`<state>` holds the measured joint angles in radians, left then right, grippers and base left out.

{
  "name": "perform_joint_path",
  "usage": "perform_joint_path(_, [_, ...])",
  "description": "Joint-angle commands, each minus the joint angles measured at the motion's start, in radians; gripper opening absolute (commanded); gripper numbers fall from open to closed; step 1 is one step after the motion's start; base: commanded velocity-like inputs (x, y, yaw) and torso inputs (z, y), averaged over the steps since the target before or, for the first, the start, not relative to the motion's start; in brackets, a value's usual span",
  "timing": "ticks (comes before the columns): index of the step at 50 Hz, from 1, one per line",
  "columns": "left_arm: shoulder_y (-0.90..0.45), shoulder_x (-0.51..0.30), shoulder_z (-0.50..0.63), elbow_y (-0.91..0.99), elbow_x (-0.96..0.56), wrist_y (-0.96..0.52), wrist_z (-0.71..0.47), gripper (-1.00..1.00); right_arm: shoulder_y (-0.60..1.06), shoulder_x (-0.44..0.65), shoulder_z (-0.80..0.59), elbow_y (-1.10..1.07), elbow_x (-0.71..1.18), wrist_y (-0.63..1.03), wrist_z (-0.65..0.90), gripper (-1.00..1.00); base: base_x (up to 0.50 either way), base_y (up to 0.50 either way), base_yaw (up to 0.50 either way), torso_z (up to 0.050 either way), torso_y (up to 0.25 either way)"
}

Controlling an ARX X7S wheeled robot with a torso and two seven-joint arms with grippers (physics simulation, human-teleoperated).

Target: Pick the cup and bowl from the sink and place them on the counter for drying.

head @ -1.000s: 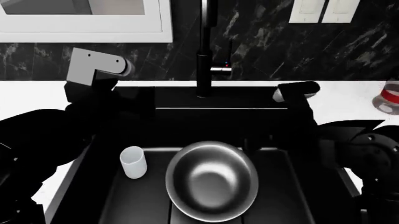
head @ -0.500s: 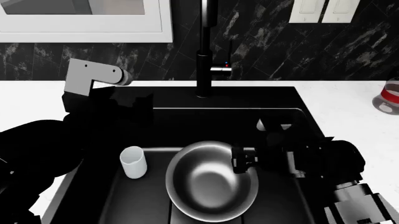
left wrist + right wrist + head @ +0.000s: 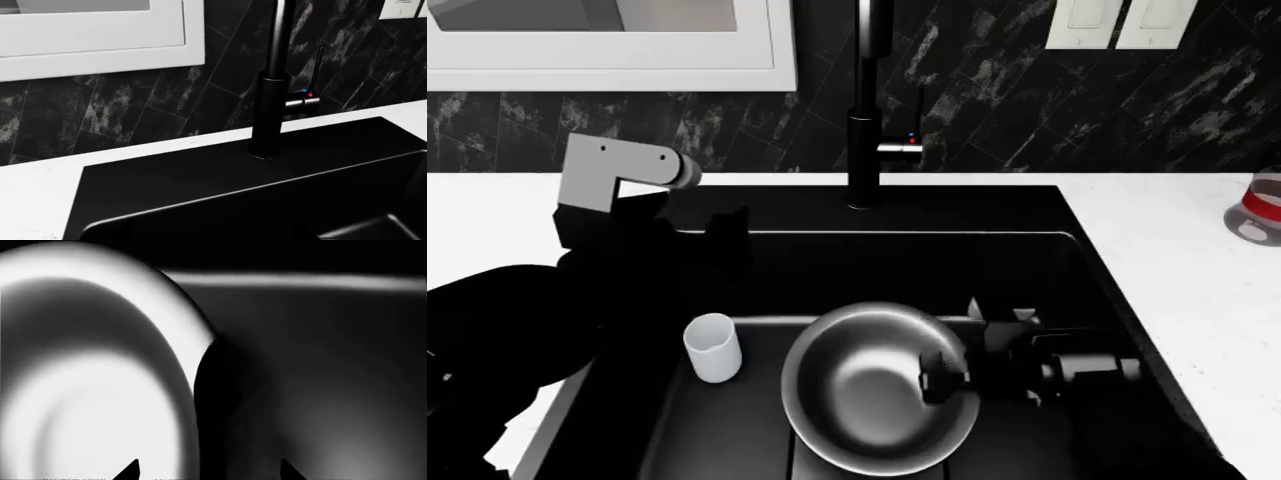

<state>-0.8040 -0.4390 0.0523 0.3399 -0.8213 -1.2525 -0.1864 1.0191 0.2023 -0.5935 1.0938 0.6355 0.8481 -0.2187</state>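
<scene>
Since a moment ago, my right end effector [image 3: 941, 383] has dropped lower into the sink [image 3: 1054, 260] and now sits at the right rim of the bowl [image 3: 874, 385]; its dark tips straddle that rim, though whether they grip it I cannot tell. One bowl — wide, round, shiny steel — and one cup [image 3: 713, 347], small, matte white, cylindrical, stand in the matte black basin. My left end effector [image 3: 727, 235] hovers over the basin's back left, its opening hidden. White speckled surface [image 3: 1174, 240] surrounds the basin; one tall black faucet [image 3: 865, 150] rises behind.
</scene>
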Motion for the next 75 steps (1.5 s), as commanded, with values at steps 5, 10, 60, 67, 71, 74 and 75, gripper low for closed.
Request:
perform_joint_path(5, [0.028, -0.011, -0.007, 0.005, -0.003, 0.017, -0.003, 1.0, 0.047, -0.063, 0.045, 0.205, -0.115, -0.103, -0.088, -1.0, 0.0, 0.0, 0.0, 0.0, 0.0])
perform_joint_path(10, [0.034, -0.004, 0.006, -0.009, 0.007, 0.034, -0.001, 1.0, -0.006, 0.001, 0.078, -0.031, -0.072, 0.008, -0.001, -1.0, 0.0, 0.0, 0.0, 0.0, 0.0])
perform_joint_path(60, [0.067, -0.021, 0.005, -0.039, 0.02, 0.108, 0.002, 1.0, -0.007, 0.418, 0.668, -1.028, 0.678, 0.704, 0.821, -1.0, 0.0, 0.0, 0.0, 0.0, 0.0])
perform_joint_path(67, [0.085, -0.028, 0.002, -0.038, 0.021, 0.118, 0.004, 1.0, -0.064, 0.492, 0.727, -1.059, 0.804, 0.695, 0.946, -1.0, 0.0, 0.0, 0.0, 0.0, 0.0])
perform_joint_path(71, [0.09, -0.027, 0.004, -0.041, 0.022, 0.126, 0.006, 1.0, -0.086, 0.528, 0.764, -1.066, 0.893, 0.697, 1.028, -1.0, 0.0, 0.0, 0.0, 0.0, 0.0])
perform_joint_path(74, [0.091, -0.027, 0.008, -0.05, 0.028, 0.135, 0.009, 1.0, -0.107, 0.554, 0.797, -1.069, 0.943, 0.681, 1.082, -1.0, 0.0, 0.0, 0.0, 0.0, 0.0])
perform_joint_path(75, [0.093, -0.027, 0.008, -0.05, 0.028, 0.136, 0.009, 1.0, -0.122, 0.563, 0.827, -1.069, 0.969, 0.666, 1.113, -1.0, 0.0, 0.0, 0.0, 0.0, 0.0])
